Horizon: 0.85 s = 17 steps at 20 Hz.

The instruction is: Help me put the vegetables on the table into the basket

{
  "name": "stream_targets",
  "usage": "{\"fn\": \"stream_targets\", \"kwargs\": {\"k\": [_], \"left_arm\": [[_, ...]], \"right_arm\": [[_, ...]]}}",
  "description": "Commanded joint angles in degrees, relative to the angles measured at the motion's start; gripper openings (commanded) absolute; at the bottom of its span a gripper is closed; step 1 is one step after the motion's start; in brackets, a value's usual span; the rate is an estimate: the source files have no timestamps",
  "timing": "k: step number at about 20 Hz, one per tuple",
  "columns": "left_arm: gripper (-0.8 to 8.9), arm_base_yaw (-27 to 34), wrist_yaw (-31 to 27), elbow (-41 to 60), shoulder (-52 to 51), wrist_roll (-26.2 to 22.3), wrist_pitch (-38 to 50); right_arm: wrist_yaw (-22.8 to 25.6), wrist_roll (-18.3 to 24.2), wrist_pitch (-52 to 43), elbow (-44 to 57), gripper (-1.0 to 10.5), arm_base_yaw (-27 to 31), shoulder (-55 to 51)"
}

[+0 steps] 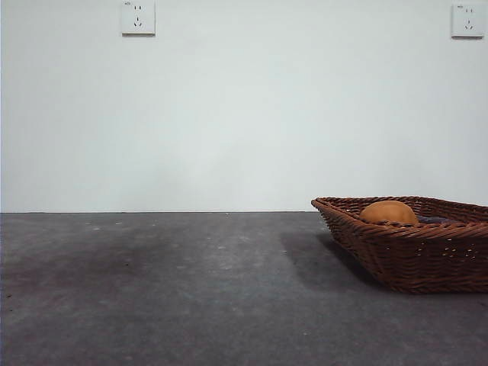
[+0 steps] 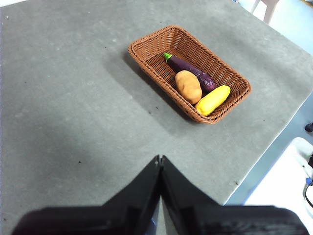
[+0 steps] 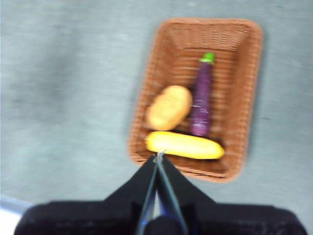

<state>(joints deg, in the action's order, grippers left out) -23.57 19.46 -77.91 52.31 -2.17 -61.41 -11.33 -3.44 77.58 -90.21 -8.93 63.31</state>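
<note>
All three vegetables are seen inside the basket [image 2: 190, 72]: the potato [image 2: 188, 86] in the middle, the purple eggplant [image 2: 191, 71] beside it, the yellow squash [image 2: 212, 100] across one end. The left gripper [image 2: 160, 159] and right gripper [image 3: 159, 155], the latter somewhat blurred, are held above the table [image 2: 73, 107], jaws pressed together, empty.

- No readable text, label, brand, number or sign appears in any view.
- Two wall sockets [image 1: 138, 17] [image 1: 467, 20], at 11 and 1 o'clock in the front view, each carry a tiny mark at the upper left corner; too small to read.
- Basket [image 2: 146, 44], vegetables and table [image 2: 73, 98]: no markings visible.
</note>
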Motion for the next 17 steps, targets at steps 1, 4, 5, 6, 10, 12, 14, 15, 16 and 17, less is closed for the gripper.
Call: {"fn": "stream_targets", "kwargs": {"k": [1,4,5,6,10,12,14,15,16,17], "left_arm": [[-0.04,-0.07,0.0,0.02,0.33,-0.85,-0.57],[-0.04,-0.02,-0.11,0.02,0.42,-1.22,1.01],[-0.04,0.13,-0.39,0.02,0.33,-1.55,2.71],[-0.04,0.44,-1.95,0.02,0.07,-1.57,5.01],[-0.04,2.67,-14.19,0.04,-3.19,-4.46,12.35],[-0.04,6.69,-16.48,0.52,-6.21,-8.85,16.48],[-0.04,11.5,-14.23,3.32,-10.62,-9.92,20.52],[-0.04,13.66,-13.77,7.08,-13.86,-10.05,24.2],[-0.04,15.15,-14.19,11.32,-16.94,-10.23,27.93],[-0.05,16.59,-15.47,17.53,-20.81,-10.29,33.14]], "right_arm": [[2.86,-0.35,1.31,0.33,0.0,-0.07,1.01],[3.65,-0.35,1.31,0.33,0.0,-0.04,2.4],[4.28,-0.35,1.31,0.33,0.0,-0.04,2.91],[5.46,-0.37,1.31,0.33,0.0,-0.04,3.41],[7.3,-0.35,1.31,0.33,0.0,-0.07,5.09],[7.37,-0.35,1.31,0.33,0.0,-0.04,5.88],[7.43,-0.35,1.29,0.33,0.0,-0.04,6.29],[7.52,-0.35,1.29,0.33,0.0,-0.04,6.32],[7.52,-0.37,1.29,0.33,0.0,-0.04,6.34],[7.52,-0.35,1.29,0.33,0.0,-0.04,6.34]]}}
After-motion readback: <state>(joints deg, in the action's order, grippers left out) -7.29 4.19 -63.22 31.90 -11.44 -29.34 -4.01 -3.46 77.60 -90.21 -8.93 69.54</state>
